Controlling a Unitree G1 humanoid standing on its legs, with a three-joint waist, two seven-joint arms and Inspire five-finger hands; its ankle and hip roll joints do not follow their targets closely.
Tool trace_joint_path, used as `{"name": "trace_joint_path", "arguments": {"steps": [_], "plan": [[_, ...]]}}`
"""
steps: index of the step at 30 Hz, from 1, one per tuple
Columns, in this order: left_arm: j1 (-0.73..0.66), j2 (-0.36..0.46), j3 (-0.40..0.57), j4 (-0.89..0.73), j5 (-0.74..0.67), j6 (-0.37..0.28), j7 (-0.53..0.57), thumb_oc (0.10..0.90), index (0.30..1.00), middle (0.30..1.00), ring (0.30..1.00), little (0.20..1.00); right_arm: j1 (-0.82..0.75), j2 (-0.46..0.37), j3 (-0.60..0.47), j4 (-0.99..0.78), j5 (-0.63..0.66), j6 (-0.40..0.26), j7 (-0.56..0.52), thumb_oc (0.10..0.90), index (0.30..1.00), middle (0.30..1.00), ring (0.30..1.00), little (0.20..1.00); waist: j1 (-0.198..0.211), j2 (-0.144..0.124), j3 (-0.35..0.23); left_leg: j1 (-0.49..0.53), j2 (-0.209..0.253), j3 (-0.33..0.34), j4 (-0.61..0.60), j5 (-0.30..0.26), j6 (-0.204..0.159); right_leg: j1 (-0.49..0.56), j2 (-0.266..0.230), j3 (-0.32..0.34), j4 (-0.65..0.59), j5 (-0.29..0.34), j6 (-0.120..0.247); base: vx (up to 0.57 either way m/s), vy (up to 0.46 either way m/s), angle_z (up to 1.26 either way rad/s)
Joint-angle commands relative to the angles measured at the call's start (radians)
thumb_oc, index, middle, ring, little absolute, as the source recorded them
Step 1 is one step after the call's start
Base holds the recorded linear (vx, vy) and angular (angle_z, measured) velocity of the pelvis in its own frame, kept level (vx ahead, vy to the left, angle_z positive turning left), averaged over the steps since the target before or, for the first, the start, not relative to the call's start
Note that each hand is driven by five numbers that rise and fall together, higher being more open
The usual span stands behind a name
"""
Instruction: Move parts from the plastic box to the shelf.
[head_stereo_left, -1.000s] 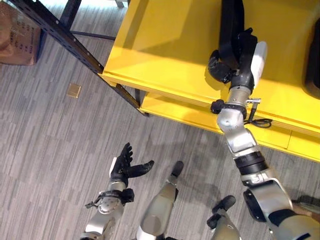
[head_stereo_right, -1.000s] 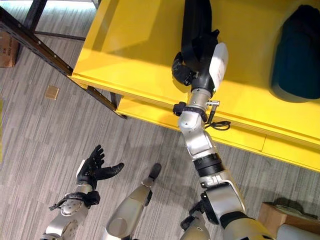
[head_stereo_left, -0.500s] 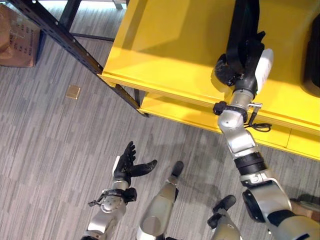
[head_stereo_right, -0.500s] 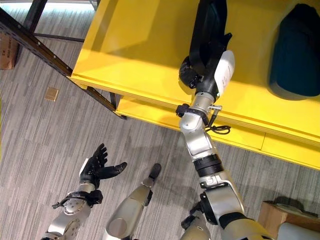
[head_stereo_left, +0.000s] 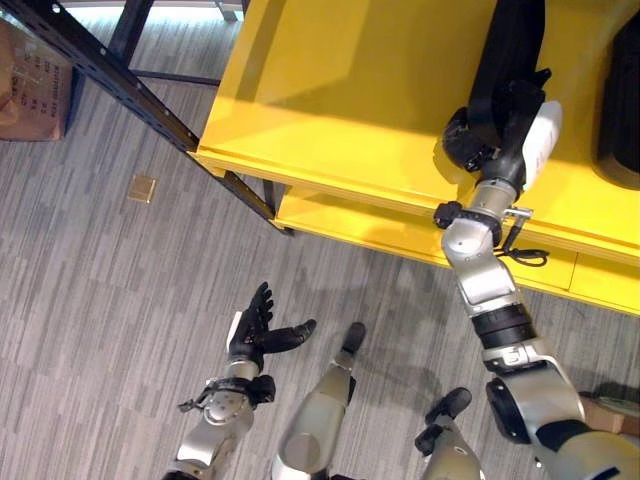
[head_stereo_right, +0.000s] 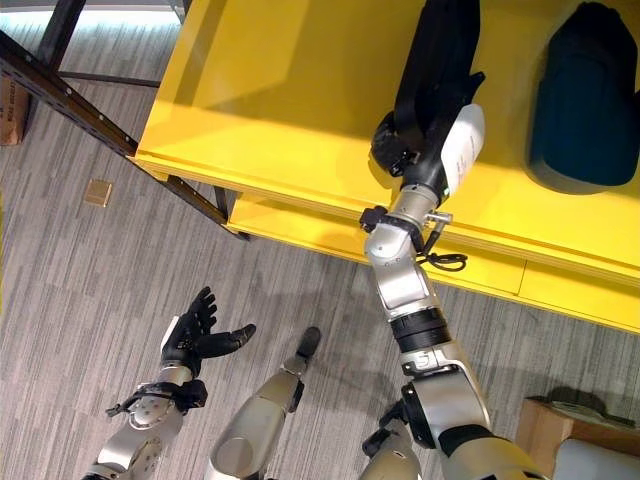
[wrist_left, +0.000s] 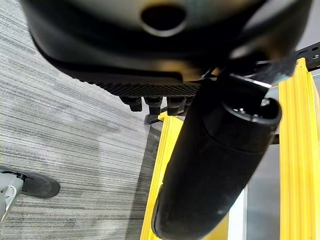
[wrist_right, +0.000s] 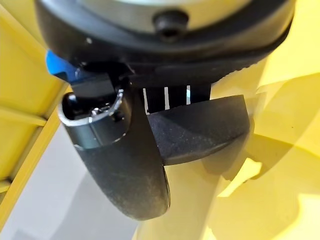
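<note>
On shelf, part: a long black part (head_stereo_right: 437, 55) lies lengthwise on the yellow shelf (head_stereo_right: 280, 90), its near end in the right hand (head_stereo_right: 415, 140); lying flat so it can be left there without rolling
Right hand: reaches over the shelf's front edge; in the right wrist view the fingers (wrist_right: 167, 97) and thumb curl round the part's wedge-shaped end (wrist_right: 200, 130), gripping it; probably held until the part is fully seated
Step (judgement): placing, release not yet made
Neighbour: a second dark part (head_stereo_right: 580, 95) rests on the same shelf, well apart to the right, so there is room to let go
Left hand: (head_stereo_left: 255, 330) low over the grey floor (head_stereo_left: 100, 300), fingers straight and spread, holding nothing; idle, clear of the shelf
Floor: small tan square (head_stereo_left: 141, 188) near a dark frame leg (head_stereo_left: 110, 75)
Plastic box: cannot place it
</note>
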Motion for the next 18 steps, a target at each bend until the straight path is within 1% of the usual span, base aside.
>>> {"name": "trace_joint_path", "arguments": {"steps": [1, 11, 18], "plan": [[0.033, 0.061, 0.011, -0.108, 0.012, -0.096, 0.012, 0.9, 1.0, 1.0, 1.0, 1.0, -0.069, -0.047, 0.044, -0.058, -0.059, -0.085, 0.006, 0.4, 0.3, 0.3, 0.3, 0.3, 0.007, -0.009, -0.046, 0.035, 0.015, 0.065, -0.126, 0.02, 0.041, 0.042, -0.053, 0.029, 0.076, -0.005, 0.056, 0.0, 0.0, 0.0], [0.047, 0.067, 0.026, -0.106, 0.007, -0.101, 0.007, 0.9, 1.0, 1.0, 1.0, 1.0, -0.118, -0.046, 0.119, -0.057, -0.062, -0.112, 0.08, 0.4, 0.3, 0.3, 0.3, 0.3, 0.02, -0.025, -0.051, 0.044, 0.014, 0.065, -0.135, 0.02, 0.043, 0.051, -0.049, 0.023, 0.067, 0.002, 0.057, 0.0, 0.0, 0.0], [0.05, 0.07, 0.03, -0.104, 0.001, -0.104, 0.006, 0.9, 1.0, 1.0, 1.0, 1.0, -0.131, -0.047, 0.122, -0.046, -0.06, -0.114, 0.086, 0.4, 0.3, 0.3, 0.3, 0.3, 0.03, -0.03, -0.051, 0.041, 0.012, 0.062, -0.135, 0.019, 0.045, 0.053, -0.048, 0.019, 0.063, 0.009, 0.059, 0.0, 0.0, 0.0]]}}
